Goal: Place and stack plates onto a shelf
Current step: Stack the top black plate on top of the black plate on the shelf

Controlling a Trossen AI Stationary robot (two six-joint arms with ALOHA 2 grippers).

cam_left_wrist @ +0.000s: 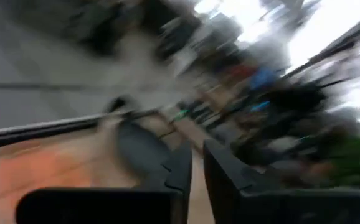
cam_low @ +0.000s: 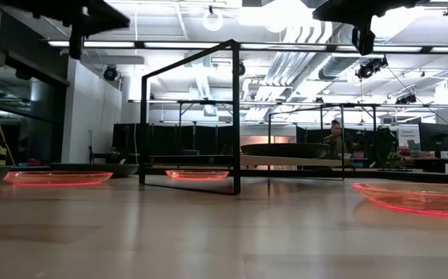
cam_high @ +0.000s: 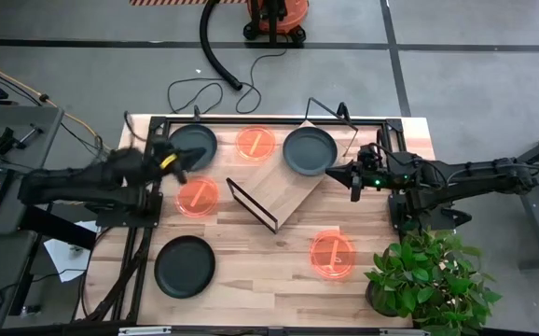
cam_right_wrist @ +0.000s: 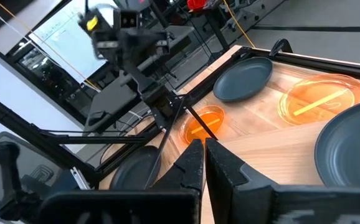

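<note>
The shelf (cam_high: 279,187), a light-wood board on a black wire frame, stands slantwise mid-table. One dark plate (cam_high: 309,151) rests on its far end and also shows in the low view (cam_low: 284,149). On the tabletop lie dark plates at the far left (cam_high: 193,145) and near left (cam_high: 185,266). Orange plates lie at the far middle (cam_high: 255,143), at the left (cam_high: 198,198) and at the near right (cam_high: 331,254). My left gripper (cam_high: 180,164) is shut and empty, above the far-left dark plate's near rim. My right gripper (cam_high: 353,179) is shut and empty, just right of the shelf.
A potted plant (cam_high: 428,275) stands at the table's near right corner. One end of the shelf's black wire frame (cam_high: 330,117) stands at the far edge. A black frame rail (cam_high: 144,224) runs along the left side. Bare tabletop (cam_high: 260,271) lies near the front middle.
</note>
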